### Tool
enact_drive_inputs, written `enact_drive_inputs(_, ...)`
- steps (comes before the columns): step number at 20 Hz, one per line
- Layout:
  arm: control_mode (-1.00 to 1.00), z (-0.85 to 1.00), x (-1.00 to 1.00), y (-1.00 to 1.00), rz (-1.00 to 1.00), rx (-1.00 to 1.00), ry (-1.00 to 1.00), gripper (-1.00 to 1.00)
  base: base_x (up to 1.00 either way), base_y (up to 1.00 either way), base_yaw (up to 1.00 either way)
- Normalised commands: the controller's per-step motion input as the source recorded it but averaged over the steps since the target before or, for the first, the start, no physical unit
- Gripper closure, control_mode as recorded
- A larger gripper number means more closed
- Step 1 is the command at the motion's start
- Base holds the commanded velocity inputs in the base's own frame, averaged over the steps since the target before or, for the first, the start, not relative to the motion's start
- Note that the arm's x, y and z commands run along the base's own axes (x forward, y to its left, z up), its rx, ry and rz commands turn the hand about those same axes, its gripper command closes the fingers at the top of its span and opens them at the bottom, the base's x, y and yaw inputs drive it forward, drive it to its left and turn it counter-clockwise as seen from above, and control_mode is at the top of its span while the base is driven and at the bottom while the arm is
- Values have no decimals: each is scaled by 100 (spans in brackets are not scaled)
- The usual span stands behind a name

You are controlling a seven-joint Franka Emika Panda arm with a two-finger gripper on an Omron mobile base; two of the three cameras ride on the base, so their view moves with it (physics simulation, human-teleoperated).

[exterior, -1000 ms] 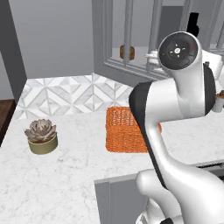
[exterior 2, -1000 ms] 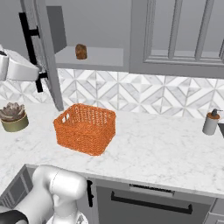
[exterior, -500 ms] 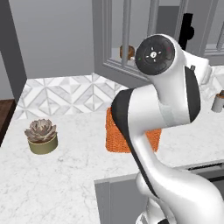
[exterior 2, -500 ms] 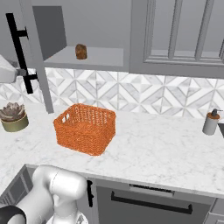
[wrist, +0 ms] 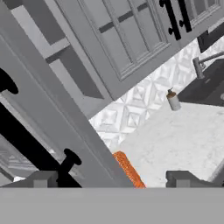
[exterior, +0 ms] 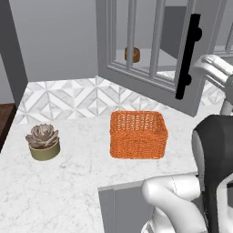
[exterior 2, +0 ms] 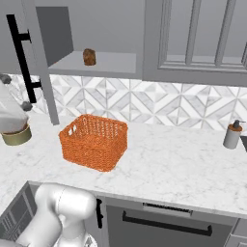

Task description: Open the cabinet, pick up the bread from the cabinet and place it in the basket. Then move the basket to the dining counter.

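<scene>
The gripper is seen spread wide, straddling the open cabinet door edge beside its black bar handle without a visible grip, while the bread sits on the cabinet shelf above the basket.

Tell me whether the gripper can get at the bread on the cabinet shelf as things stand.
Probably yes. The cabinet door is swung wide open, and the bread sits alone on the bare shelf. The gripper is still beside the door's black handle, so it must come round the door edge first.
</scene>
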Motion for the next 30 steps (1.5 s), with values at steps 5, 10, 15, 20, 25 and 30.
enact_drive_inputs(5,-100,-9,-60,-96,42,71,-29,-100,0,0,0)
enact_drive_inputs(10,-100,-34,4,-58,44,73,0,-100,0,0,0)
enact_drive_inputs(15,-100,-4,95,2,46,54,46,-100,0,0,0)
enact_drive_inputs(20,-100,0,85,12,55,38,50,-100,0,0,0)
enact_drive_inputs(25,-100,0,53,10,41,26,20,-100,0,0,0)
enact_drive_inputs(30,-100,0,1,63,20,0,2,-100,0,0,0)
